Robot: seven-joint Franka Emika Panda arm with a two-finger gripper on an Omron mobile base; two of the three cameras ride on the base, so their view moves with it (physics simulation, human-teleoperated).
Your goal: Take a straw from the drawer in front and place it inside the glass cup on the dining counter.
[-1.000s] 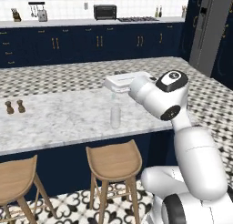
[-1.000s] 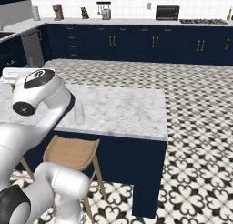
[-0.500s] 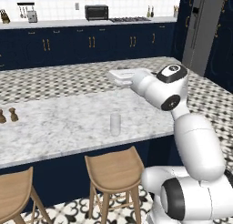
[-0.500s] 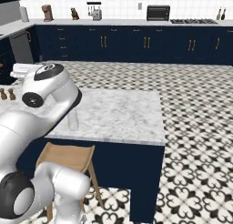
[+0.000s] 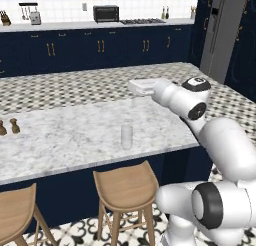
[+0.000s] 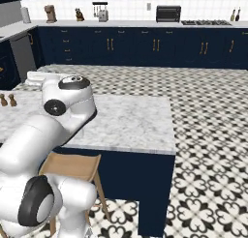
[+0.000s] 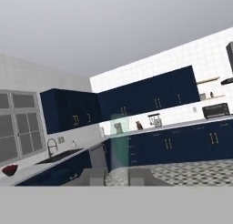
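1. The tool (image 7: 117,176) is closed on a thin, pale, see-through stick, the straw (image 7: 119,145). In the hand view the stick fills the narrow gap between the two grey finger tips (image 7: 98,175) and rises straight up from it.
2. In the left base view the tool (image 5: 134,88) sits at the end of the white hand, held level above the long white-grey veined marble tabletop of the dining counter (image 5: 60,140), over its far side.
3. The small, clear, cylindrical glass cup (image 5: 126,136) stands upright on the tabletop. It is below the tool and nearer the robot, close to the near edge, and apart from the tool.
4. Two small brown shakers (image 5: 8,126) stand side by side on the tabletop, well apart from the tool and out toward the far end of the slab from it.
5. Two wooden stools (image 5: 127,187) stand on the floor under the tabletop's near edge, below the tool.
6. In the right base view the white hand (image 6: 36,78) reaches out over the tabletop (image 6: 140,126) beyond the arm's dark-capped joint.
7. Ahead of the tool, the hand view shows navy-blue wall cabinets (image 7: 150,98) with brass handles, above a pale worktop.
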